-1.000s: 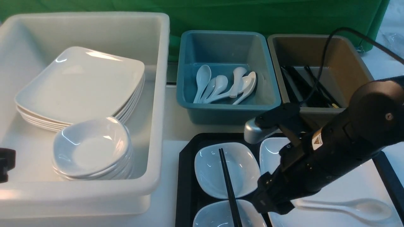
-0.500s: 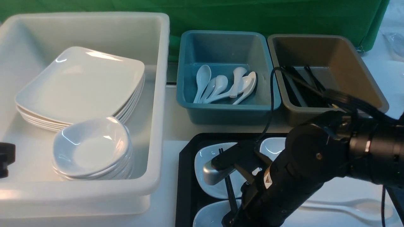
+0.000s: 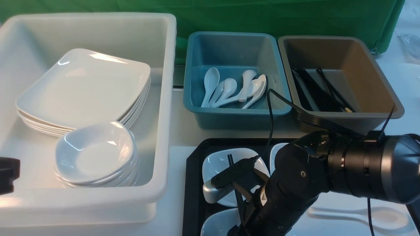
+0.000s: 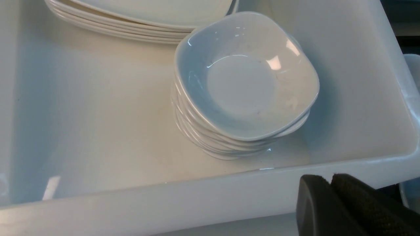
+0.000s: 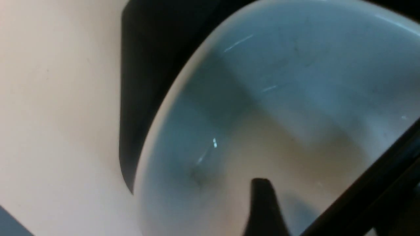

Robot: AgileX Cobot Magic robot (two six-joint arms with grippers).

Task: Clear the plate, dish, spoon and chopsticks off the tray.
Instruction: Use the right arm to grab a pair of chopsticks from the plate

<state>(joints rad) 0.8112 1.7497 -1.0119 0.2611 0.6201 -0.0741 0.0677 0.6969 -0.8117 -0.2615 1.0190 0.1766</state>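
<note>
The black tray [image 3: 193,183] holds two small white dishes, the far dish [image 3: 216,165] and the near dish [image 3: 215,226], with black chopsticks [image 3: 230,161] lying across both. The large white plate [image 3: 277,154] beside them carries the white spoon [image 3: 377,218] and is mostly hidden by my right arm. My right gripper [image 5: 328,186] is down over the near dish [image 5: 262,108], open. One finger [image 5: 262,203] stands clear of the chopsticks [image 5: 377,183]; its other finger is hidden. My left gripper [image 4: 329,178] is shut and empty, just outside the white tub's near wall.
The big white tub [image 3: 164,98] on the left holds a stack of plates [image 3: 85,85] and a stack of dishes [image 3: 95,154]. Behind the tray stand a teal tub [image 3: 236,116] with several spoons and a brown tub [image 3: 361,114] with black chopsticks.
My right arm has swung left and lower, from over the plate to over the near dish and chopsticks. The left gripper has stayed where it was.
</note>
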